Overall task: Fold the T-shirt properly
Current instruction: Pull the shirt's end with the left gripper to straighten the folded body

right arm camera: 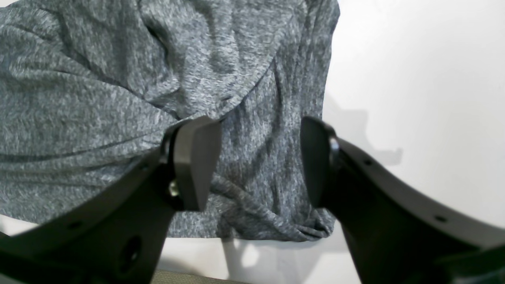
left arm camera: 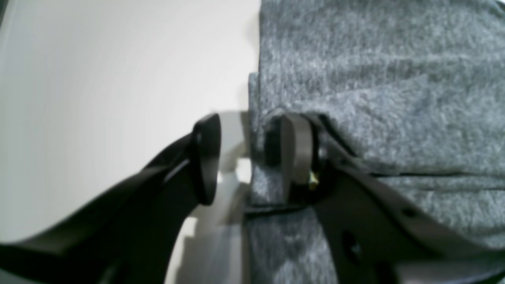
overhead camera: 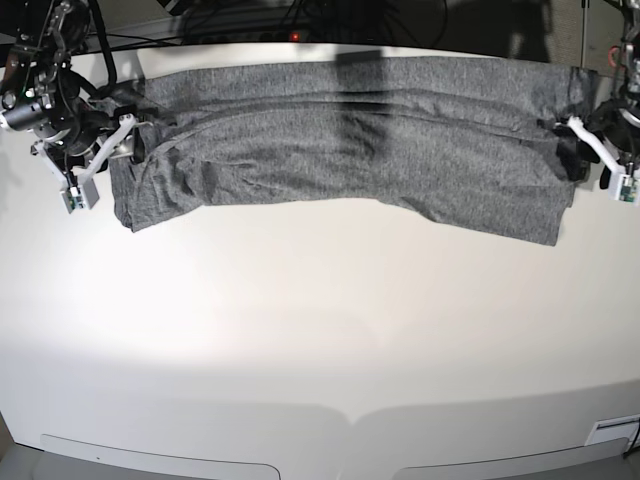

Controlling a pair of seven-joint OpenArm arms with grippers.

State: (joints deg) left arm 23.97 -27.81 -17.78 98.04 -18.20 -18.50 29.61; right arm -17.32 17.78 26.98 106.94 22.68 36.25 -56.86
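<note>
Left jaws: parted, straddling the edge of the cloth; one black pad over the bare table, the other above a grey fold
Left gripper (left arm camera: 252, 157): black, above the shirt's end, on the base view's right (overhead camera: 578, 152)
Right jaws: spread wide, nothing pinched between them; grey knit visible through the gap
Right gripper (right arm camera: 260, 161): black, poised over the other end of the shirt, one pad above the cloth, the other near its side edge; on the base view's left (overhead camera: 128, 140)
Heather-grey soft knit T-shirt (overhead camera: 350, 140) (left arm camera: 375, 79): stretched as a long band across the far part of the table, folded lengthwise with creases running along it, front edge sagging lower toward the base view's right; rumpled and bunched at the corner beneath the right gripper (right arm camera: 252, 79), layered in flat folds beside the left gripper
Smooth white table (overhead camera: 320, 330): bare over the near half, shirt lying flat on it between the two arms
</note>
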